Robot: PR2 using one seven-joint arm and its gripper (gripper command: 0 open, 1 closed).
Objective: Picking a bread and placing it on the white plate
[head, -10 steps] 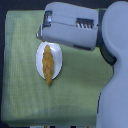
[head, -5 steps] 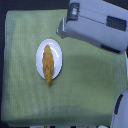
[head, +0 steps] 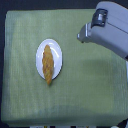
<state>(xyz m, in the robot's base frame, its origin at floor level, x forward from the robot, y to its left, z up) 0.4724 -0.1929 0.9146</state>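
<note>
The bread [head: 47,63] is a long golden-brown loaf lying lengthwise on the white plate [head: 58,54], its near end reaching just past the plate's rim. The plate rests on a green cloth, left of centre in the exterior view. My gripper [head: 81,36] is up at the exterior view's right, well away from the plate and touching nothing. Its fingers blur into one grey shape, so I cannot tell whether they are open or shut. Nothing is seen in them.
The green cloth [head: 85,85] covers most of the surface. The bulky grey arm body [head: 111,30] fills the upper corner at the exterior view's right. Dark floor borders the cloth along the edges.
The arm has pulled away from above the plate toward the exterior view's right. The bread has stayed on the plate without moving.
</note>
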